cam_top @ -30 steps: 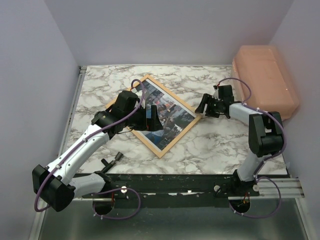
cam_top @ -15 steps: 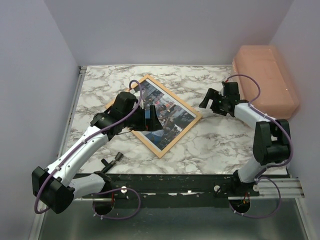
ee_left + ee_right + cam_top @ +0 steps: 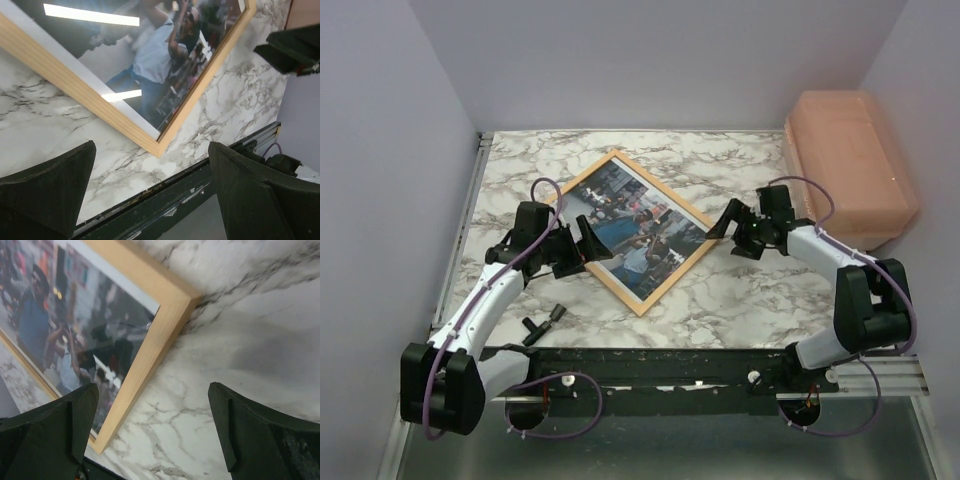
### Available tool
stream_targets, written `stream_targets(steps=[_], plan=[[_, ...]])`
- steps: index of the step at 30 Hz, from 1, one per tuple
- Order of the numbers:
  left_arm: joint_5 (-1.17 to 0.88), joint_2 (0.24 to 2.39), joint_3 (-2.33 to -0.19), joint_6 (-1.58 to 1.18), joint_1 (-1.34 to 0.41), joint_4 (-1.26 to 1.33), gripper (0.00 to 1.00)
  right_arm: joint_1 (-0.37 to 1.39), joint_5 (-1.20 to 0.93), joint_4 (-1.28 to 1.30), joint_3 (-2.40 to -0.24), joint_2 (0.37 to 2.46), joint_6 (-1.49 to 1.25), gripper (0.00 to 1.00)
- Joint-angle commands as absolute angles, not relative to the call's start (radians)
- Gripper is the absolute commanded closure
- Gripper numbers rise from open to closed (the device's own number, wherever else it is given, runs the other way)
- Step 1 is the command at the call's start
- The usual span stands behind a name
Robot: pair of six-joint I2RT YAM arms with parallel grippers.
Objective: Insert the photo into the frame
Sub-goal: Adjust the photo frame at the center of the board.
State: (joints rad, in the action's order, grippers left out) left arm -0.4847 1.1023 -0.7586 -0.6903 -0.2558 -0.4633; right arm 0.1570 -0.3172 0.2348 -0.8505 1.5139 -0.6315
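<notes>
The frame (image 3: pixel 665 281) of light wood lies flat on the marble table (image 3: pixel 750 290), turned like a diamond. The photo (image 3: pixel 635 225) lies inside it, its colour street picture facing up behind the pane. My left gripper (image 3: pixel 590 242) is open and empty, raised over the frame's left edge. The left wrist view shows the frame's near corner (image 3: pixel 159 146) and the photo (image 3: pixel 150 55) ahead of my open fingers (image 3: pixel 47 192). My right gripper (image 3: pixel 730 230) is open and empty beside the frame's right corner (image 3: pixel 187 299). The photo (image 3: pixel 45 325) shows there too.
A salmon plastic box (image 3: pixel 850 160) stands at the back right. A small black part (image 3: pixel 548 318) lies near the front edge by the black rail (image 3: pixel 670 362). Pale walls close in the left, back and right sides.
My left gripper has drawn back to the left, off the middle of the picture to the frame's left edge. My right gripper has shifted slightly nearer by the frame's right corner.
</notes>
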Motion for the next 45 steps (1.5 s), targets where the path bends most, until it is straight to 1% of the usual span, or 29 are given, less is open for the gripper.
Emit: stream_targets(steps=[1,4,5,7,9,10,14,15,17,21,25,28,30,33,36,40,44,45], plan=[[-0.549,1.060,-0.737,-0.689,-0.161,-0.462,0.01,0.272,-0.276,0.306,-0.817,1.485,-0.737,0.00],[-0.473,1.032,-0.780,-0.629,-0.146,-0.540,0.01,0.381,-0.190,0.325,-0.818,1.493,-0.799,0.00],[-0.441,1.022,-0.797,-0.611,-0.146,-0.567,0.01,0.412,-0.164,0.333,-0.827,1.508,-0.813,0.02],[-0.395,1.006,-0.834,-0.573,-0.146,-0.611,0.02,0.456,-0.142,0.349,-0.854,1.552,-0.834,0.09],[-0.362,0.996,-0.868,-0.539,-0.146,-0.648,0.01,0.480,-0.127,0.359,-0.876,1.600,-0.849,0.19],[-0.351,0.992,-0.881,-0.527,-0.146,-0.660,0.01,0.487,-0.118,0.359,-0.885,1.626,-0.855,0.22],[-0.339,0.982,-0.915,-0.493,-0.146,-0.696,0.02,0.501,-0.045,0.388,-0.931,1.698,-0.851,0.40],[-0.341,0.977,-0.918,-0.489,-0.146,-0.699,0.01,0.503,-0.011,0.397,-0.943,1.712,-0.847,0.42],[-0.351,0.968,-0.917,-0.485,-0.146,-0.700,0.02,0.503,0.048,0.415,-0.961,1.736,-0.850,0.42],[-0.361,0.956,-0.903,-0.480,-0.146,-0.697,0.01,0.504,0.037,0.403,-0.994,1.779,-0.834,0.43],[-0.359,0.963,-0.891,-0.471,-0.146,-0.699,0.01,0.503,0.071,0.448,-1.043,1.827,-0.793,0.61],[-0.345,0.967,-0.890,-0.463,-0.146,-0.704,0.02,0.488,0.104,0.469,-1.044,1.830,-0.767,0.83],[-0.347,0.969,-0.889,-0.462,-0.146,-0.704,0.01,0.454,0.090,0.462,-1.025,1.821,-0.754,0.91],[-0.381,0.977,-0.887,-0.458,-0.146,-0.691,0.02,0.391,0.086,0.467,-1.006,1.794,-0.704,0.97],[-0.402,0.992,-0.887,-0.462,-0.146,-0.677,0.01,0.320,0.119,0.483,-1.007,1.760,-0.612,0.99],[-0.401,1.025,-0.884,-0.464,-0.146,-0.659,0.01,0.277,0.200,0.537,-1.056,1.759,-0.444,0.99],[-0.383,1.085,-0.898,-0.463,-0.146,-0.652,0.01,0.268,0.304,0.563,-1.096,1.788,-0.352,0.99],[-0.374,1.105,-0.906,-0.463,-0.146,-0.648,0.01,0.268,0.329,0.563,-1.106,1.793,-0.343,0.98]])
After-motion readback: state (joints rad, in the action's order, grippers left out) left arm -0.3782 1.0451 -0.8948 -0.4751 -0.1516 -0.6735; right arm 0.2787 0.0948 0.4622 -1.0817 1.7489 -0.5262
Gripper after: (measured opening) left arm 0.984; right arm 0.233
